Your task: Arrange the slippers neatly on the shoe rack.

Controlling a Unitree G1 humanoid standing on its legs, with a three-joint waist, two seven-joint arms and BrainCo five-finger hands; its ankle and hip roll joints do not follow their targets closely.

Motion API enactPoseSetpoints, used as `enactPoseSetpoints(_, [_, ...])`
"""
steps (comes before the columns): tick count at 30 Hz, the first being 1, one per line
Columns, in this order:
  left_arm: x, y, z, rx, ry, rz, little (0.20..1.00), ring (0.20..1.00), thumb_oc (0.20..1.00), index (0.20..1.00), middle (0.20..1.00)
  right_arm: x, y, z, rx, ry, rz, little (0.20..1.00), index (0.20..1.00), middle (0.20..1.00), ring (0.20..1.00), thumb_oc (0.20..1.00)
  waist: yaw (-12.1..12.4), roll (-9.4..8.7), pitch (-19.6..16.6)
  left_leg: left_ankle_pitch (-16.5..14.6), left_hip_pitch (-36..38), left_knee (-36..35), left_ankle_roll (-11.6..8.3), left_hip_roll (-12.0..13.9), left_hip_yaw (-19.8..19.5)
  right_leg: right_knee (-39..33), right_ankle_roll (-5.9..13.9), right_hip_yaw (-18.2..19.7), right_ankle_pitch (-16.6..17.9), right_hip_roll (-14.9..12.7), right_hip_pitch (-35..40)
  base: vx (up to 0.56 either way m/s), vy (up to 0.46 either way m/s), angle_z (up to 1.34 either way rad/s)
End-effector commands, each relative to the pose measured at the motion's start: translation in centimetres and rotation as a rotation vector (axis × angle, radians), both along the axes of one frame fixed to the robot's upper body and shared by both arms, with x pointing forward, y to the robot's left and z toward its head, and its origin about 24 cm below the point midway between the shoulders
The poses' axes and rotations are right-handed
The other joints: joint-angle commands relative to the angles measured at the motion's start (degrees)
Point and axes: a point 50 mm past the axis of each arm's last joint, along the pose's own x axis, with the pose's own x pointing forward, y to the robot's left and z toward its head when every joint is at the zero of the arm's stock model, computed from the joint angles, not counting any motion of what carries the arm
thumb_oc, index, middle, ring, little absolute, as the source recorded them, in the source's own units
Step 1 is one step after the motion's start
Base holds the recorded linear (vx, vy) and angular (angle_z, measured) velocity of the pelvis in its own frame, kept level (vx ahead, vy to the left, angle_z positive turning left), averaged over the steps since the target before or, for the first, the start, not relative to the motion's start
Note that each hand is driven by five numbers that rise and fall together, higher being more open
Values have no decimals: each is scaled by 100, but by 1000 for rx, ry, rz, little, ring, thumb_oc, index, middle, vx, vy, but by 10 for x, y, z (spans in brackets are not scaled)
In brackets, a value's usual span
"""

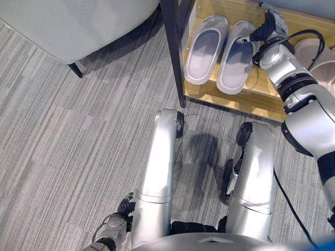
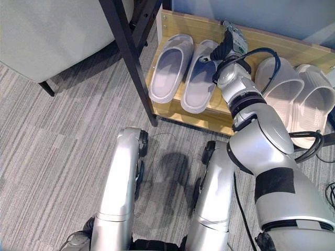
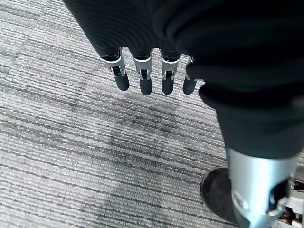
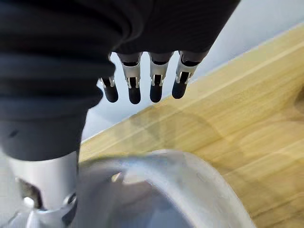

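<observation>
Two grey-lilac slippers lie side by side on the rack's wooden shelf [image 1: 251, 99]: the left slipper [image 1: 205, 49] and the right slipper [image 1: 236, 63]. My right hand [image 1: 271, 23] hovers over the far end of the right slipper. In the right wrist view its fingers [image 4: 135, 83] are straight and point at the shelf board [image 4: 247, 118] and the wall, with the slipper's rim [image 4: 190, 190] just under the palm. My left hand [image 1: 112, 227] hangs low at the lower left, its fingers [image 3: 142, 78] straight above the carpet, holding nothing.
A second pair of pale beige slippers [image 2: 280, 86] [image 2: 314, 104] lies to the right of my arm. The rack's black post [image 1: 175, 52] stands left of the grey pair. A grey upholstered seat [image 1: 68, 26] fills the upper left above striped carpet.
</observation>
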Motion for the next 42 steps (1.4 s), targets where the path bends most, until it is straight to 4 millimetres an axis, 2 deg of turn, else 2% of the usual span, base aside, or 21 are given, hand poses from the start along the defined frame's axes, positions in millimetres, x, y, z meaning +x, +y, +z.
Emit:
enactPoseSetpoints(1, [-6, 1, -1, 23, 24, -85, 1000, 1000, 1000, 1000, 1000, -9, 4, 61, -45, -158, 6, 1000, 1000, 1000, 1000, 1000, 265, 51, -174, -954, 308, 150, 30, -133, -532, 265, -503, 651, 877, 61, 694, 0, 0, 0])
enactPoseSetpoints(6, [-10, 0, -2, 16, 39, -75, 1000, 1000, 1000, 1000, 1000, -7, 9, 54, -24, -151, 13, 1000, 1000, 1000, 1000, 1000, 278, 5, -174, -967, 308, 153, 24, -123, -551, 241, -496, 622, 900, 73, 702, 0, 0, 0])
enactPoseSetpoints(11, [-17, 0, -5, 16, 62, -70, 1000, 1000, 1000, 1000, 1000, -7, 16, 54, -148, -158, -7, 1000, 1000, 1000, 1000, 1000, 255, -11, -174, -988, 308, 152, 30, -115, -541, 224, -496, 627, 924, 83, 699, 0, 0, 0])
enactPoseSetpoints(17, [-13, -1, -4, 5, 52, -57, 1000, 1000, 1000, 1000, 1000, -3, 24, 38, -205, -109, -19, 1000, 1000, 1000, 1000, 1000, 207, -58, -174, -1012, 308, 191, 24, -103, -521, 239, -499, 649, 930, 117, 666, 0, 0, 0])
enactPoseSetpoints(25, [-13, -2, -5, 12, 58, -24, 1000, 1000, 1000, 1000, 1000, -3, 52, 27, -237, -157, 38, 1000, 1000, 1000, 1000, 1000, 104, -89, -174, -1007, 308, 179, 28, -92, -483, 221, -524, 637, 914, 142, 668, 0, 0, 0])
enactPoseSetpoints(27, [-13, -2, -5, 11, 62, -16, 1000, 1000, 1000, 1000, 1000, -3, 54, 28, -244, -168, 45, 1000, 1000, 1000, 1000, 1000, 92, -99, -174, -1008, 308, 183, 28, -90, -475, 220, -525, 639, 914, 145, 664, 0, 0, 0])
enactPoseSetpoints(29, [-14, -4, -6, 9, 66, 0, 1000, 1000, 1000, 1000, 1000, -5, 66, 31, -285, -202, 62, 1000, 1000, 1000, 1000, 1000, 45, -116, -174, -1004, 308, 178, 37, -86, -480, 213, -536, 654, 913, 154, 663, 0, 0, 0])
enactPoseSetpoints(34, [-3, -7, -3, 0, 37, 11, 1000, 1000, 1000, 1000, 1000, -9, 77, 37, -292, -244, 76, 1000, 1000, 1000, 1000, 1000, -43, -166, -174, -1006, 308, 214, 33, -90, -481, 263, -532, 674, 911, 182, 650, 0, -6, -2])
enactPoseSetpoints(39, [-1, -10, -4, -10, 42, 33, 1000, 1000, 1000, 1000, 1000, -18, 91, 38, -302, -317, 125, 1000, 1000, 1000, 1000, 1000, -187, -232, -174, -1005, 308, 239, 31, -76, -446, 290, -542, 694, 909, 217, 630, 2, -6, -1])
enactPoseSetpoints(42, [2, -12, -3, -15, 38, 29, 1000, 1000, 1000, 1000, 1000, -23, 84, 39, -280, -357, 107, 1000, 1000, 1000, 1000, 1000, -240, -243, -174, -990, 308, 233, 49, -69, -423, 306, -556, 694, 893, 217, 614, 4, -28, -5])
